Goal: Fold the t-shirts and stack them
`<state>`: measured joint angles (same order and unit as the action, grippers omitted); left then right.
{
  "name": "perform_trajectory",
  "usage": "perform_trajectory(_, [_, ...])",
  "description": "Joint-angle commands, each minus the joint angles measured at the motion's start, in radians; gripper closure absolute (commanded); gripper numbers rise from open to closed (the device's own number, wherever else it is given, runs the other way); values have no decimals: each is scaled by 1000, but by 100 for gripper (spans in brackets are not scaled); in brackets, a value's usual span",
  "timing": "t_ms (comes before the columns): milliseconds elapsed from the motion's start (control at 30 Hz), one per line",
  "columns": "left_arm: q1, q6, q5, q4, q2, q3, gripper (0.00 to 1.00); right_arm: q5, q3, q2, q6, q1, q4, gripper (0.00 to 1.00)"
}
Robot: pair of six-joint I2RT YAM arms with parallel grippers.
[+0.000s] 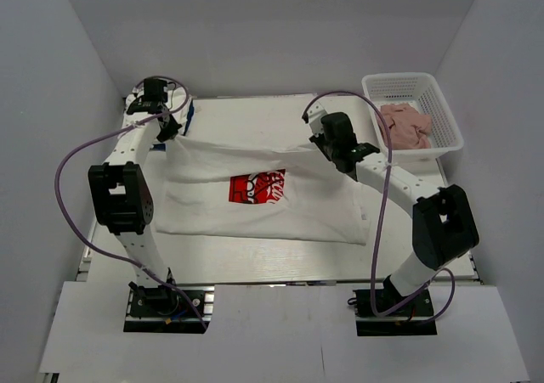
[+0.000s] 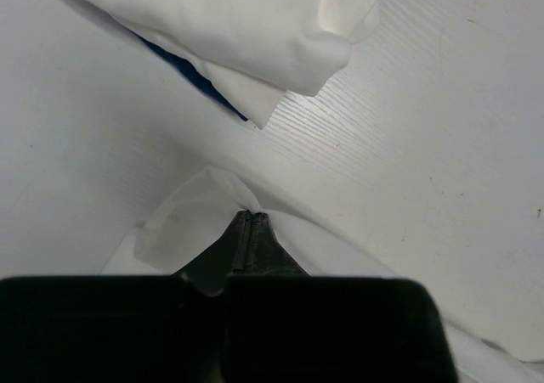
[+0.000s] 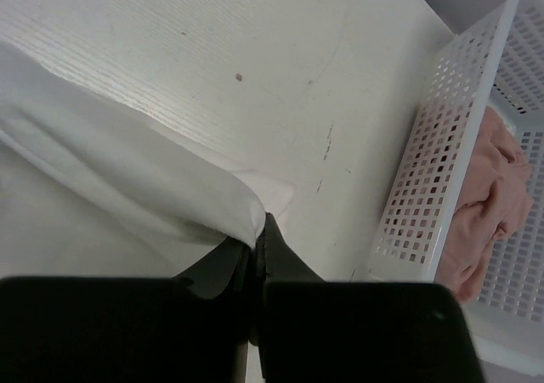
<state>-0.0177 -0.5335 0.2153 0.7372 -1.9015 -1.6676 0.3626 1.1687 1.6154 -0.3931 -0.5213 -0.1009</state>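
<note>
From where I stand, the large white cotton t-shirt with a red square chest print [image 1: 255, 209] lies spread across the middle of the white table [image 1: 255, 120]. Its far edge is raised and pulled taut between the two arms. The left gripper [image 2: 251, 217] is pinched tight on one far corner of the fabric, and the right gripper [image 3: 262, 230] is clamped on the other. To fold it cleanly, I'd say both arms should travel together at one height, so the stretched edge stays straight and lands square on the near half without bunching. A folded white bundle [image 2: 255, 26] rests at the far left, over something blue [image 2: 200, 77]. A white perforated plastic basket [image 1: 399, 78] at the far right holds crumpled pink cloth [image 1: 405, 125]. The red print [image 1: 257, 187] bears white script, too small for me to read.
</note>
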Motion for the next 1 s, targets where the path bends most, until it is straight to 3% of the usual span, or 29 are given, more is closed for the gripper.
perform_trajectory(0, [-5,20,64,19,80,41,100,-48,14,-67,-7,3,-28,100])
perform_trajectory(267, [-5,-51,-4,-173,344,467,100,-241,-145,-189,8,-23,-169,100])
perform_trajectory(667, [-5,-131,58,-108,400,667,100,-352,-342,-255,82,-85,-192,100])
perform_trajectory(833, [-5,-232,168,-23,360,694,100,-389,-400,-255,99,-106,-189,100])
perform_trajectory(900, [-5,-232,177,-10,346,694,100,-383,-428,-256,102,-111,-194,95])
perform_trajectory(967, [-5,-243,177,-10,326,681,99,-367,-440,-258,118,-114,-207,79])
